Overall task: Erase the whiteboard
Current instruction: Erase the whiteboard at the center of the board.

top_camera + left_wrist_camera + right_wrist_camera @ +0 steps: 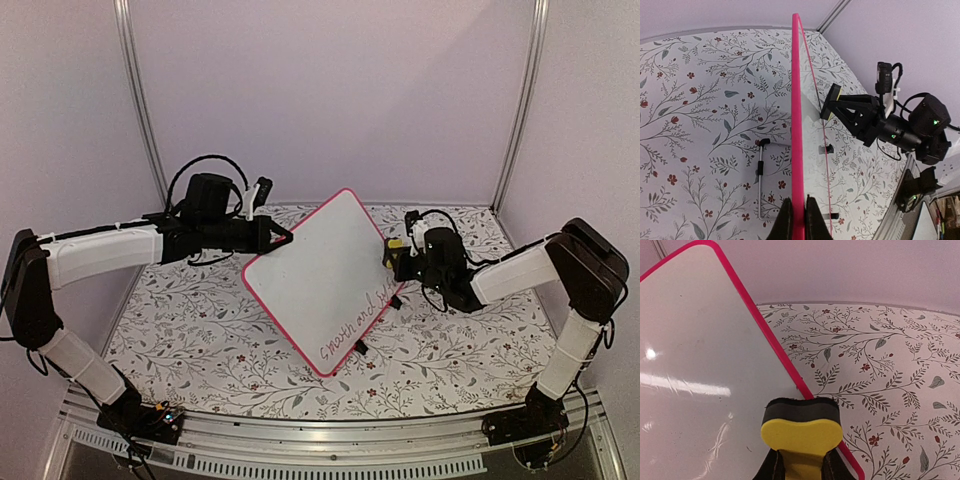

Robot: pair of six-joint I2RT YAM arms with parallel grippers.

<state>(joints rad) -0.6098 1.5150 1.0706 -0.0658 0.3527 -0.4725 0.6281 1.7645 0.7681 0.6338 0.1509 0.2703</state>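
Whiteboard is mid-frame in the top view, tipped up steeply, not flat on the surface. Can't tell if its lower corner touches down. Left claw pinches the pink frame at the board's upper-left edge. In the left wrist view both fingers are pressed onto the rim at the bottom of frame.

Right claw pinches the yellow eraser, centre-right in the top view, at the board's right edge. In the right wrist view the eraser overlaps the pink rim at lower middle. Actual contact can't be confirmed. Writing runs along the lower right of the board, unwiped. The upper area looks clean. My call: most of the job is left.

Risks:
- The board is held at one spot on a thin rim. Wiping pressure could twist it around the pinch or slide it out, and the board would fall.
- The eraser is over the frame, not the face. A stroke from here could snag the rim and shove the board instead of wiping.
- The writing sits low, near a black clip foot. The eraser could bump the foot or the surface.
- Pressing hard could tilt the eraser in the claw.
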